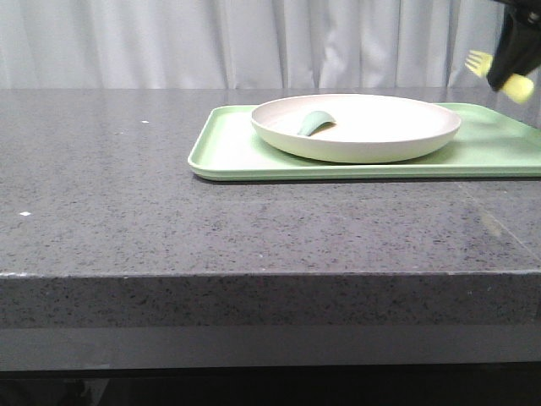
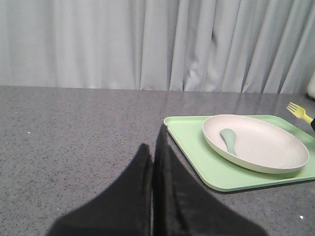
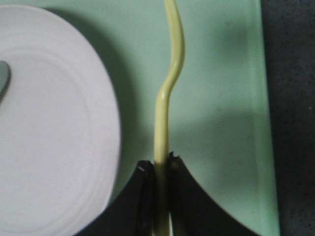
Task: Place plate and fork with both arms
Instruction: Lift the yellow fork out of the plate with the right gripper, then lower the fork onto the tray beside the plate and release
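Light is even and diffuse, moderately bright; no hard source seen. Front view: my table (image 1: pixel 127 169) shows a soft sheen at the far right, and the tray (image 1: pixel 228 156) casts a thin dark shadow along its near edge. The plate (image 1: pixel 363 127) is evenly lit, without glare. The curtain (image 1: pixel 169 42) reads pale, slightly washed. Front view sharp at the middle; my right gripper (image 1: pixel 513 61) at the corner is dark and lacks detail, and the fork (image 1: pixel 499 74) in it is a little soft.

Left wrist view: my left gripper (image 2: pixel 152 196) is nearly black, featureless. Right wrist view: soft throughout, the plate's rim smeared, a broad grey shadow beside it on the tray.
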You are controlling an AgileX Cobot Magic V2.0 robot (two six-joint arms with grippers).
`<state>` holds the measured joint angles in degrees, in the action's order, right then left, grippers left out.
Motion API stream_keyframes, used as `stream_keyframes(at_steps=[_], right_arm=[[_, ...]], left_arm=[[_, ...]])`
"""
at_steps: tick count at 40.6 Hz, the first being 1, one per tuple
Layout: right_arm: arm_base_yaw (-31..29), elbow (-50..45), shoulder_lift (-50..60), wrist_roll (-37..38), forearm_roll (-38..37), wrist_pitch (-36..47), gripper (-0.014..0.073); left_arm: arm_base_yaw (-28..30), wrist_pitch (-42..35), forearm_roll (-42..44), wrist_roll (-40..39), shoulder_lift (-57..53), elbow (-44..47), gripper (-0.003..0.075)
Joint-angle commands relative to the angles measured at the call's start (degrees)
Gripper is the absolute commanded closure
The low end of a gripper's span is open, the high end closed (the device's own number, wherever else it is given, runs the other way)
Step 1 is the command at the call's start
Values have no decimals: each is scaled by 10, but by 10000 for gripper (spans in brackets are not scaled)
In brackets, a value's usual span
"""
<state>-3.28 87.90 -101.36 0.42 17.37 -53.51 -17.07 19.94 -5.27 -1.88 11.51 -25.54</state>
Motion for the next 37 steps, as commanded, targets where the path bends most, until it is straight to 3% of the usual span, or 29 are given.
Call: stream_keyframes(at_steps=[1,9,12,18,22,32,37], right_arm=[[-6,19,7,-14,-5,9,631],[-5,18,-24,-29,-10,0,605],[-5,18,-28,-29,-10,-1,536],[-5,19,-25,-29,-10,-1,316],[-5,27,-16,-29,-10,-4,247],[-5,50,69,-29,-10,-6,265],[-5,49,114,-29,-10,-13,417]], left_arm=[[1,-47,-2,0,5,-15,738],[1,-47,-2,0,5,-15,738],[1,-47,-2,0,5,-15,738],[1,-47,-2,0,5,-15,738],[1,-47,-2,0,5,-15,738],[1,-47,-2,0,5,-15,738],[1,-47,-2,0,5,-15,738]])
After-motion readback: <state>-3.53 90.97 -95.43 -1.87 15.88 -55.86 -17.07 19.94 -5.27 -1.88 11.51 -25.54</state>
